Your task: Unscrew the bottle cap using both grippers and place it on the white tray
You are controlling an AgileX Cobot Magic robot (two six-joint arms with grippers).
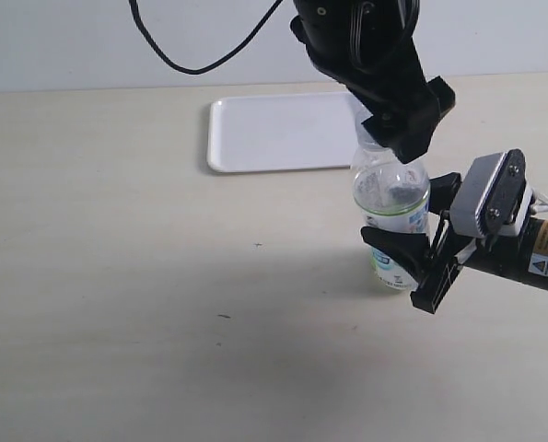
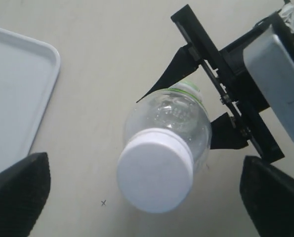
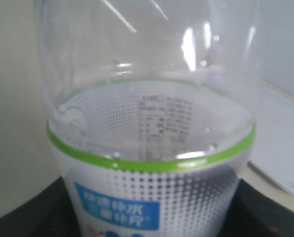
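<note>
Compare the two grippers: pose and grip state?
Left gripper points down from above, open wide around the bottle cap, not touching it. Right gripper reaches in from the side, shut on the bottle at its label. Both are black and work on the same bottle.

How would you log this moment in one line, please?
right gripper: shut on bottle | left gripper: open, flanking cap | cap: on bottle | tray: no cap yet

A robotics lab bench is indicated: a bare pale tabletop (image 1: 117, 276) is set against a plain white wall (image 1: 71, 37), and a loose black cable (image 1: 195, 72) is hung at the far side.
</note>
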